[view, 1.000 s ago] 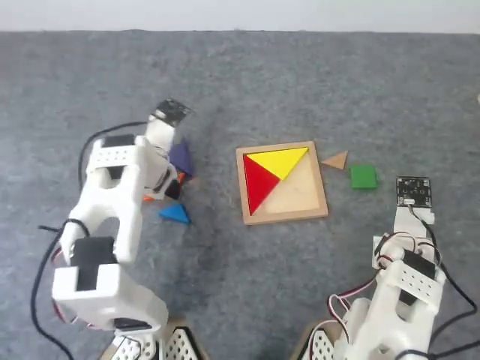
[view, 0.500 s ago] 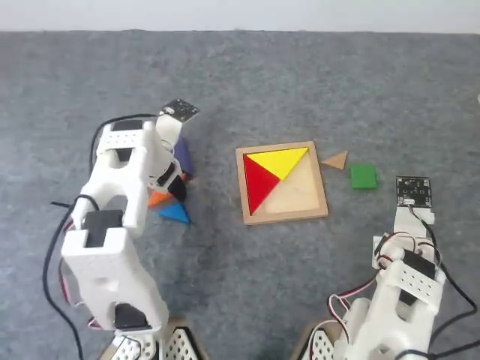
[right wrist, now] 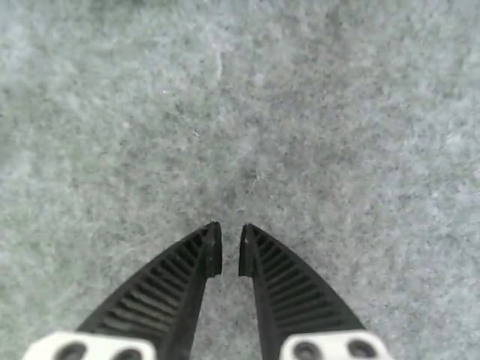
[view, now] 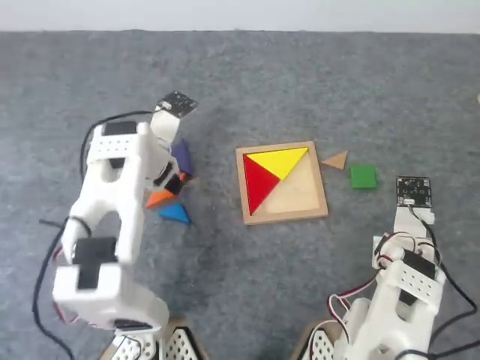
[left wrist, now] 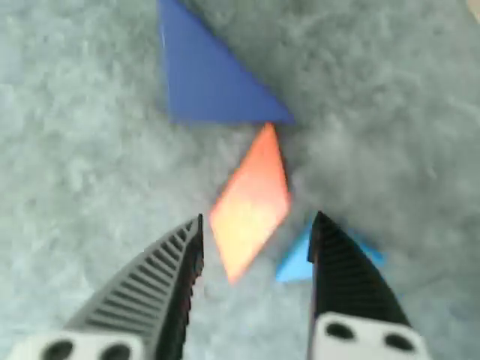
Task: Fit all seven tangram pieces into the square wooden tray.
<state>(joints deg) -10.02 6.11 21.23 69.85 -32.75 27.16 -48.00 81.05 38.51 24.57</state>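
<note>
Fingers apart, the left gripper [left wrist: 259, 219] straddles the orange piece [left wrist: 251, 199], well apart from the wooden tray [view: 285, 216]; closing may snag the light-blue triangle [left wrist: 294, 264] under one finger.

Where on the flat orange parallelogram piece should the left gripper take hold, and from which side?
Grip the orange parallelogram piece across its two long parallel edges, at mid-length, coming straight down from above. It lies flat on the grey carpet, and the open left gripper hangs over it.
</note>
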